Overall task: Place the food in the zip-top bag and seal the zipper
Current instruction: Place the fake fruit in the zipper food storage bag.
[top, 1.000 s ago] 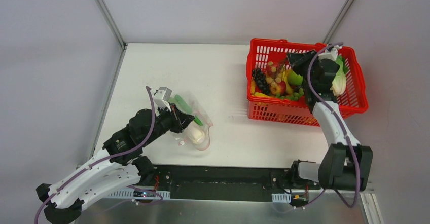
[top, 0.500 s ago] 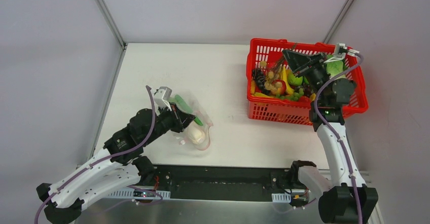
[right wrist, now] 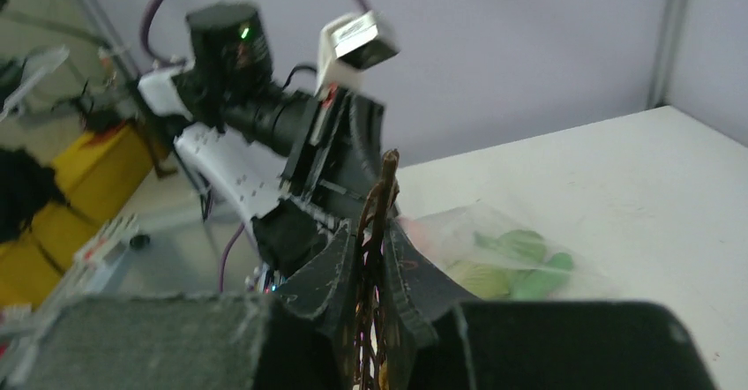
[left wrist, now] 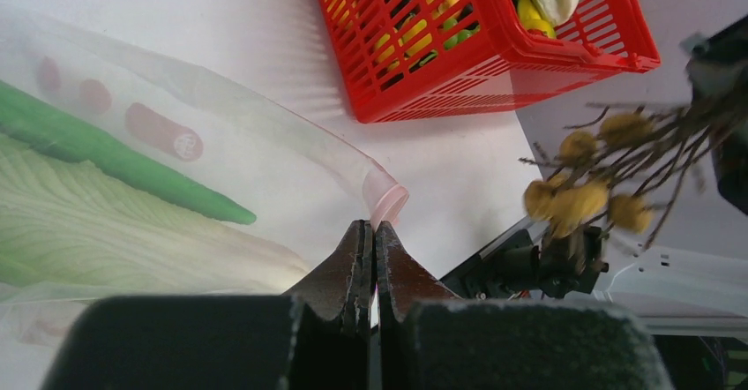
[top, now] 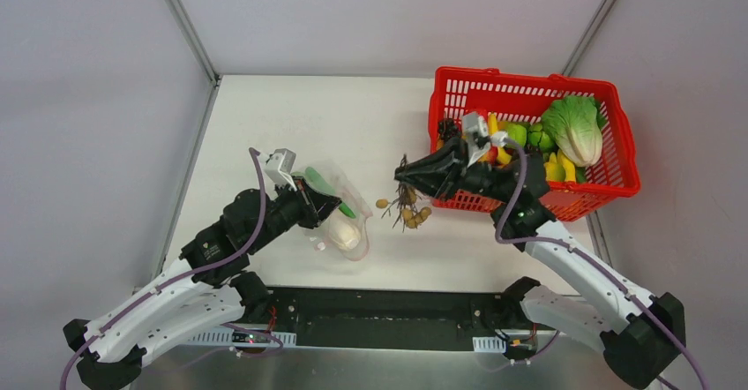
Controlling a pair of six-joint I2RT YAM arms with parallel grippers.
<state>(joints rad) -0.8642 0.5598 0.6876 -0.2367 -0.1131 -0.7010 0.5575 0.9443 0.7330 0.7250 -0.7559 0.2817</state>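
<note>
The clear zip-top bag (top: 342,213) lies on the white table, with a long green vegetable (top: 328,189) and a white oval piece (top: 345,232) inside. My left gripper (top: 315,213) is shut on the bag's pink zipper strip (left wrist: 388,203) at the mouth edge; the green vegetable (left wrist: 115,156) and a pale leafy piece (left wrist: 132,240) show through the plastic. My right gripper (top: 402,176) is shut on the brown stem (right wrist: 381,198) of a twig bunch with small yellow-brown fruits (top: 407,208). The bunch hangs just right of the bag and also shows in the left wrist view (left wrist: 587,187).
The red mesh basket (top: 584,202) stands at the back right and holds a green-white cabbage (top: 573,131), yellow and green pieces and dark grapes. The basket also shows in the left wrist view (left wrist: 494,63). Metal frame posts rise at the table's back corners.
My right arm has swung left out of the basket, carrying the twig bunch to a spot over the table beside the bag. My left gripper and the bag have stayed put.
</note>
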